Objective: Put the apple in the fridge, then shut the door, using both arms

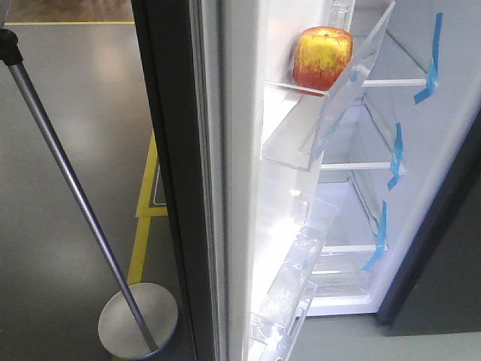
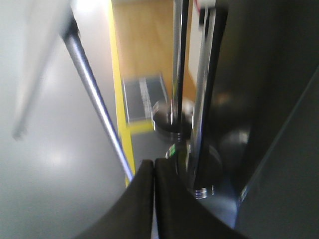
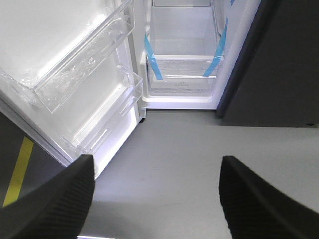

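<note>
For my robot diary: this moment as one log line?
apple: in door bin | door: open | left gripper: shut | right gripper: open, empty

An apple (image 1: 323,59) is sitting in a clear bin (image 1: 301,139).
The bin is hanging high on the white inside of the door (image 1: 239,188), and the apple is poking above its rim.

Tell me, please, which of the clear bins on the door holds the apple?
The upper bin on the door: the apple sits in it, while the bin below it looks empty.
</note>
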Controlling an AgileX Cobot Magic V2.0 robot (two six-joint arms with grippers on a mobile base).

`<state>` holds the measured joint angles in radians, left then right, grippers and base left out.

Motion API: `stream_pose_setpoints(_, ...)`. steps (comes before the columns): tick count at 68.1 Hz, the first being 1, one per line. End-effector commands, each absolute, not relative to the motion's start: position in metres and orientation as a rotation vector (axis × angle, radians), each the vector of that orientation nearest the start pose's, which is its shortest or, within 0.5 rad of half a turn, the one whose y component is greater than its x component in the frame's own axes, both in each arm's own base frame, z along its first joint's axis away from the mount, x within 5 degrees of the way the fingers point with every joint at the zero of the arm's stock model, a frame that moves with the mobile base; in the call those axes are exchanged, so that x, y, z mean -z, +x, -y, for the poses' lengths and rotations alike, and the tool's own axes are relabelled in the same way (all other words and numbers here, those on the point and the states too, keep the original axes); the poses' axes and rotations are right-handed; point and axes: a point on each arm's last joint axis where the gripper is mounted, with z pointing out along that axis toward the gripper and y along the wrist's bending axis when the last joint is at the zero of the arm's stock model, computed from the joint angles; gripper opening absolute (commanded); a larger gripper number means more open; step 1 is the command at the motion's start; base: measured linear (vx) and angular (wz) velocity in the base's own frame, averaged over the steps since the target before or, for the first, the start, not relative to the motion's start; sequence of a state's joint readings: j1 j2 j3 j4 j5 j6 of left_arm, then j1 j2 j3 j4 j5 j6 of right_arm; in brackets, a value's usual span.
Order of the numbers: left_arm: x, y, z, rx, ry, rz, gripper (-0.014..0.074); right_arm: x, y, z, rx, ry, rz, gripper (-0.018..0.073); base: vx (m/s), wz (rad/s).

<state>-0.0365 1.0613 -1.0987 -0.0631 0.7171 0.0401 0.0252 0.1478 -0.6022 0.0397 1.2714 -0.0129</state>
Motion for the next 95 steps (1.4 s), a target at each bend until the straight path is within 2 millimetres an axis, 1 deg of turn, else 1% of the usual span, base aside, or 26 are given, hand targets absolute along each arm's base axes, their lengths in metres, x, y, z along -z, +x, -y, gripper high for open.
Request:
stream_pose_setpoints(1, -0.388, 0.238, 0.014, 0.07, 0.075, -2.208, -0.0006, -0.295, -0.002, -0.003, -0.039, -0.057, -2.307, 0.0499, 0.0, 0.0)
stream_pose_setpoints(8, -0.366, 0.259, 0.016, 0.081, 0.084, -2.316, -0.0006, -0.295, -0.002, -0.003, -0.039, -0.057, -2.307, 0.0499, 0.0, 0.0)
stream_pose_setpoints(14, -0.347, 0.276, 0.019, 0.125, 0.083, -2.386, -0.0006, -0.295, -0.002, -0.003, -0.039, -0.057, -2.307, 0.0499, 0.0, 0.0)
stream_pose_setpoints(17, -0.337, 0.284, 0.022, 0.161, 0.098, -2.418, -0.0006, -0.295, -0.002, -0.003, -0.039, -0.057, -2.307, 0.0499, 0.0, 0.0)
stream_pose_setpoints(22, -0.327, 0.297, 0.028, 0.221, 0.153, -2.438, -0.0006, -0.295, -0.002, -0.003, -0.039, -0.057, -2.307, 0.0499, 0.0, 0.0)
stream_pose_setpoints(25, -0.32, 0.309, 0.03, 0.272, 0.167, -2.451, -0.0006, -0.295, -0.002, -0.003, -0.039, -0.057, -2.307, 0.0499, 0.0, 0.0)
stream_pose_setpoints(35, -0.315, 0.341, 0.038, 0.482, 0.194, -2.422, -0.0006, -0.295, -0.002, -0.003, -0.039, -0.057, -2.307, 0.0499, 0.0, 0.0)
stream_pose_setpoints(46, -0.323, 0.367, 0.057, 0.754, 0.28, -2.314, -0.0006, -0.295, -0.002, -0.003, -0.039, -0.057, -2.307, 0.0499, 0.0, 0.0)
stream_pose_setpoints(55, -0.325, 0.377, 0.07, 0.999, 0.335, -2.228, -0.0006, -0.295, -0.002, -0.003, -0.039, -0.057, -2.307, 0.0499, 0.0, 0.0)
stream_pose_setpoints(60, -0.325, 0.378, 0.076, 1.122, 0.351, -2.175, -0.0006, -0.295, -0.002, -0.003, -0.039, -0.057, -2.307, 0.0499, 0.0, 0.0)
stream_pose_setpoints(65, -0.324, 0.378, 0.081, 1.206, 0.371, -2.153, -0.0006, -0.295, -0.002, -0.003, -0.039, -0.057, -2.307, 0.0499, 0.0, 0.0)
stream_pose_setpoints(71, -0.324, 0.375, 0.091, 1.224, 0.418, -2.144, -0.0006, -0.295, -0.002, -0.003, -0.042, -0.058, -2.306, 0.0499, 0.0, 0.0)
stream_pose_setpoints(79, -0.324, 0.37, 0.11, 1.248, 0.472, -2.144, -0.0006, -0.295, -0.002, -0.003, -0.042, -0.058, -2.306, 0.0499, 0.0, 0.0)
stream_pose_setpoints(95, -0.325, 0.362, 0.14, 1.285, 0.55, -2.13, -0.0006, -0.295, -0.002, -0.003, -0.042, -0.058, -2.306, 0.0499, 0.0, 0.0)
